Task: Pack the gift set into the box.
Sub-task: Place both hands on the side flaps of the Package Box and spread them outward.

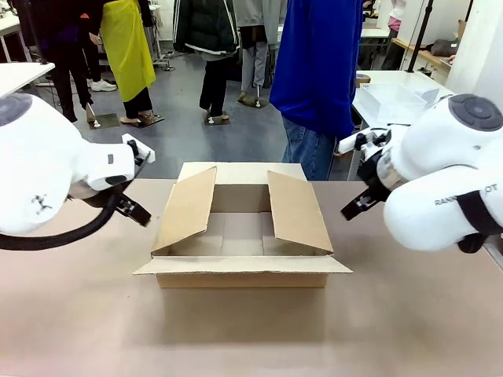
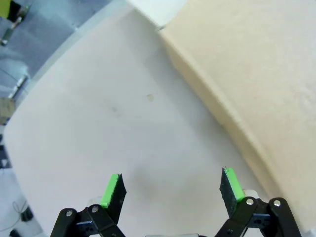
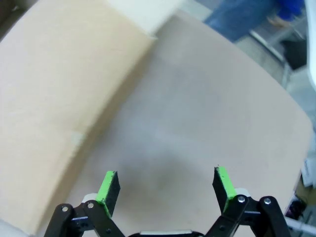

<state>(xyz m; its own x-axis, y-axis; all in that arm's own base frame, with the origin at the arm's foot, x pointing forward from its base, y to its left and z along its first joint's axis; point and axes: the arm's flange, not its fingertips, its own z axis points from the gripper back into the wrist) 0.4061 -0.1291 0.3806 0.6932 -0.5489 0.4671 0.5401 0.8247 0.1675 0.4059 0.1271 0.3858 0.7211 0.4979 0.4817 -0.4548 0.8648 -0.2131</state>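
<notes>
While the box (image 1: 244, 236) stands open on the counter (image 1: 409, 314), both sets of jaws hang released, empty. Packing looks unstarted; next, take hold of the gift set.

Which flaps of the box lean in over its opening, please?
The left flap and right flap; the near flap and far flap fold outward.

You've a plain brown rectangular corrugated cardboard box (image 1: 242, 280) mid-frame on a pale beige table (image 1: 78, 330); black two-finger left gripper (image 2: 171, 177) and right gripper (image 3: 165, 173) carry bright green pads (image 2: 109, 190); person's blue top (image 1: 318, 63) upper centre, over blue jeans (image 1: 302, 149)
</notes>
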